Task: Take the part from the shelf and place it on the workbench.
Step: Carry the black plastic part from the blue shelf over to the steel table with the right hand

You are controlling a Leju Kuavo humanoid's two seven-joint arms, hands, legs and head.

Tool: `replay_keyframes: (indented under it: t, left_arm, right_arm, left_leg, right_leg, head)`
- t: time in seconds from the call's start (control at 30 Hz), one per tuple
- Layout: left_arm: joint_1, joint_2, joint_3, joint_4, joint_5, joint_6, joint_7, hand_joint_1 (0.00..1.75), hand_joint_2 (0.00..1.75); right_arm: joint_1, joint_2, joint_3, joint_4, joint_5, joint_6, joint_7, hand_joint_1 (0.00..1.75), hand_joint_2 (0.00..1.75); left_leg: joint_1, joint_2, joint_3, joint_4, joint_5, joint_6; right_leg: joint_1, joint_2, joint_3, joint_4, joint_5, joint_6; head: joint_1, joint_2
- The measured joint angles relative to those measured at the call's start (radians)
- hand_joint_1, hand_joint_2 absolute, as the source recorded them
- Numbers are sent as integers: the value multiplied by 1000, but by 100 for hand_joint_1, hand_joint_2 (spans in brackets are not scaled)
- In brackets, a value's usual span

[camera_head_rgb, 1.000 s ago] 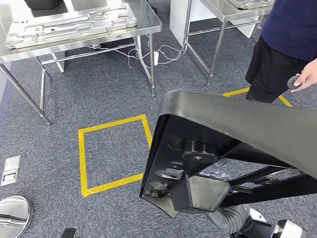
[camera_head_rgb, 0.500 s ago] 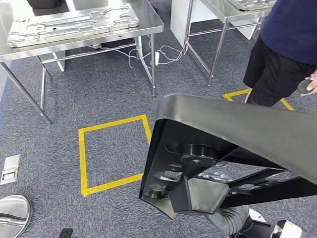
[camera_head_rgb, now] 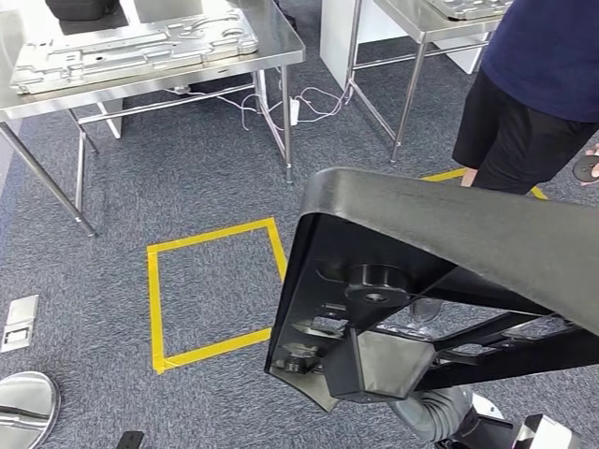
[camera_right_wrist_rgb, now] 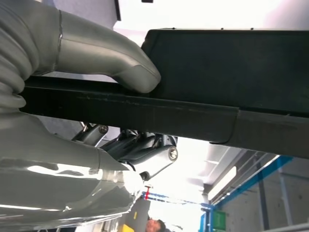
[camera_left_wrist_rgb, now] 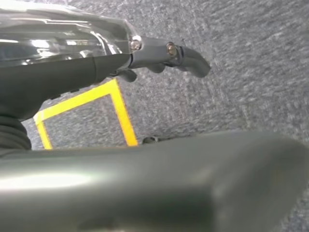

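The part (camera_head_rgb: pixel 452 234) — big, black, stiff, likely heavy — sits gripped at its frame by the right hand (camera_right_wrist_rgb: pixel 109 63); left hand (camera_left_wrist_rgb: pixel 160 53) holds nothing, fingers apart.

1 large black part (camera_head_rgb: pixel 452 234), 2 steel tables (camera_head_rgb: pixel 279 42), 1 stamped metal panel (camera_head_rgb: pixel 134 47) on the nearer table, 2 yellow tape squares (camera_head_rgb: pixel 211 290) on the carpet, 1 person (camera_head_rgb: pixel 536 94), 1 floor socket plate (camera_head_rgb: pixel 20 320)

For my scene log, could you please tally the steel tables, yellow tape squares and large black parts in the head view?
steel tables: 2
yellow tape squares: 2, one partly hidden
large black part: 1
Total: 5
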Motion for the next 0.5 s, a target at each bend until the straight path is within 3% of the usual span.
replay_keyframes:
  t: [0.07, 0.13, 0.23, 0.27, 0.3, 0.33, 0.37, 0.43, 0.5]
  left_arm:
    - [0, 0, 0, 0, 0, 0, 0, 0, 175]
    - [0, 0, 0, 0, 0, 0, 0, 0, 175]
    - [-1, -1, 0, 0, 0, 0, 0, 0, 175]
    - [0, -1, 0, 0, 0, 0, 0, 0, 175]
    - [1, -1, 0, 0, 0, 0, 0, 0, 175]
    - [1, -1, 0, 0, 0, 0, 0, 0, 175]
    - [1, -1, 0, 0, 0, 0, 0, 0, 175]
    - [0, -1, 0, 0, 0, 0, 0, 0, 175]
    - [0, -1, 0, 0, 0, 0, 0, 0, 175]
  right_arm:
    - [0, 0, 0, 0, 0, 0, 0, 175, 175]
    - [0, 0, 0, 0, 0, 0, 0, 175, 175]
    - [0, -1, 0, 0, 0, 0, 0, 175, 175]
    - [1, -1, 0, 0, 0, 0, 0, 175, 175]
    - [1, -1, 0, 0, 0, 0, 0, 175, 175]
    - [2, -1, 0, 1, 0, 0, 0, 175, 175]
    - [1, -1, 0, 1, 0, 0, 0, 175, 175]
    - [0, -1, 0, 1, 0, 0, 0, 175, 175]
    - [0, -1, 0, 1, 0, 0, 0, 175, 175]
  left_leg:
    - [-2, 0, 2, -8, -3, 4]
    - [2, 1, 5, -17, 3, 14]
    - [7, 4, 7, -23, 7, 23]
    - [6, 4, 6, -23, 7, 23]
    - [6, 5, 6, -22, 7, 23]
    - [6, 5, 7, -22, 7, 23]
    - [6, 5, 8, -22, 6, 22]
    - [4, 4, 10, -19, 3, 16]
    - [0, 3, 7, -15, 0, 9]
  right_leg:
    - [0, 0, 0, -2, 2, 11]
    - [1, 0, -11, 26, -15, 20]
    - [2, 1, -86, 187, -106, 25]
    - [1, 1, -113, 242, -128, 26]
    - [1, 1, -127, 273, -132, 27]
    - [1, 1, -123, 265, -116, 29]
    - [0, 0, -101, 218, -83, 29]
    - [0, 0, -35, 76, -15, 28]
    - [1, 1, -3, 0, 8, 22]
  head:
    - [0, 0]
    - [1, 0]
    - [2, 0]
    - [2, 0]
    - [2, 0]
    - [2, 0]
    - [2, 0]
    - [2, 0]
    - [2, 0]
